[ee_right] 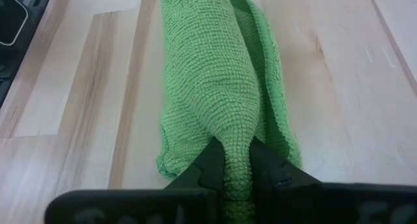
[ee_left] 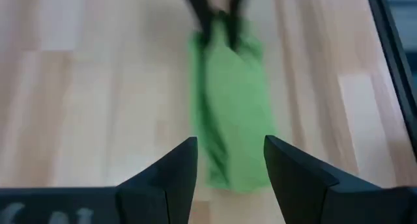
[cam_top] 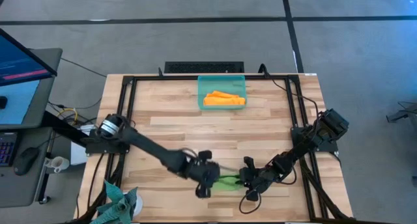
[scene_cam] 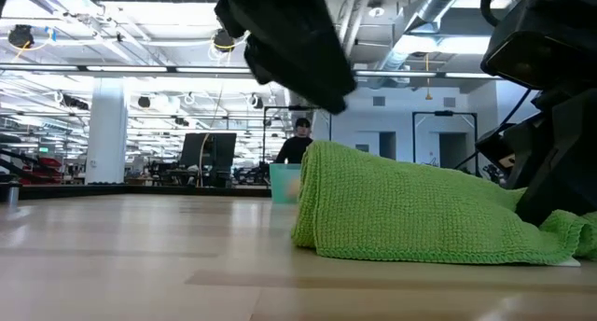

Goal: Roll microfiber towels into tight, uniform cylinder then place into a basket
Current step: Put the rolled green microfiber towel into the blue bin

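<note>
The basket point(cam_top: 222, 84) stands near the far edge of the tabletop point(cam_top: 169, 126), at its middle. Inside it lies the orange towel point(cam_top: 224, 99), a long flattened bundle that lies across the basket. It reaches close to both side walls.

The green towel point(cam_top: 228, 182) lies on the tabletop near the front edge, well apart from the basket, between the two grippers. It is rolled into a long, loose bundle. It is not a tight cylinder: in the right wrist view one thick roll point(ee_right: 208, 74) lies along the middle and a thinner fold of cloth runs beside it. In the low view the towel point(scene_cam: 410, 209) is high at one end and becomes lower toward the other end. Its surface shows a fine knitted texture.

The right gripper point(ee_right: 236, 160) pinches one end of the green towel; its fingers point(ee_right: 208, 160) are clenched on the cloth. The left gripper point(ee_left: 229, 160) is at the opposite end of the towel, and its fingers point(ee_left: 177, 168) are spread apart, with nothing grasped between them.
</note>
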`<control>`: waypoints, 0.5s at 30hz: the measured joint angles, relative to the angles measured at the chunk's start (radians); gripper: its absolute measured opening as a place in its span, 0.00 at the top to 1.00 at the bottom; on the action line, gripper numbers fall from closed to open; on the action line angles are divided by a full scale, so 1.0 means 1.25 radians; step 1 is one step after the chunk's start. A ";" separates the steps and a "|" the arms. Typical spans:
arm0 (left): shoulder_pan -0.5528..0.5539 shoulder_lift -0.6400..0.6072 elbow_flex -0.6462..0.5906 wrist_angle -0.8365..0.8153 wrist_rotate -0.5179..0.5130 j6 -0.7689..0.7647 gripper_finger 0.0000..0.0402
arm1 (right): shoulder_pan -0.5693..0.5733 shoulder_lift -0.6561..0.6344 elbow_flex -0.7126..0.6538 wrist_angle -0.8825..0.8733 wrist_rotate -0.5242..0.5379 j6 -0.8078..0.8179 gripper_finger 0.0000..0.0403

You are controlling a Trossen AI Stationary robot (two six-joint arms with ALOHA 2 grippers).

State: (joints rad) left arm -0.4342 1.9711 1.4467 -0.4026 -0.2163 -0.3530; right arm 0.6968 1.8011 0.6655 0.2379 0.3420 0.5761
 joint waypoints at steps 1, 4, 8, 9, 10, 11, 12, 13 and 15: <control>-0.011 0.009 0.000 0.009 -0.002 0.016 0.58 | 0.000 0.000 0.000 0.000 0.000 0.000 0.86; -0.032 0.034 -0.001 0.063 0.024 0.022 0.56 | 0.000 0.000 0.000 0.000 0.000 0.000 0.86; -0.039 0.048 -0.001 0.085 0.040 -0.002 0.52 | -0.004 0.000 0.000 0.000 -0.001 0.000 0.86; -0.039 0.048 -0.001 0.078 0.045 -0.002 0.51 | -0.006 0.000 0.000 0.001 -0.001 0.000 0.86; -0.038 0.048 -0.001 0.078 0.050 0.002 0.49 | -0.008 0.000 0.000 0.001 -0.002 0.000 0.86; -0.037 0.048 -0.001 0.081 0.051 0.010 0.48 | -0.009 0.000 0.000 0.001 -0.004 0.001 0.86; -0.037 0.048 -0.001 0.082 0.051 0.025 0.48 | -0.009 0.000 0.000 0.001 -0.004 0.001 0.86; -0.037 0.048 -0.001 0.085 0.049 0.046 0.47 | -0.009 0.000 0.000 0.001 -0.004 0.001 0.86; -0.037 0.048 -0.001 0.091 0.020 0.089 0.47 | -0.009 0.000 0.000 0.001 -0.004 0.001 0.86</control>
State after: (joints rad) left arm -0.4806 2.0315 1.4456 -0.2888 -0.1910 -0.2418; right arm 0.6849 1.8011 0.6655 0.2394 0.3367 0.5774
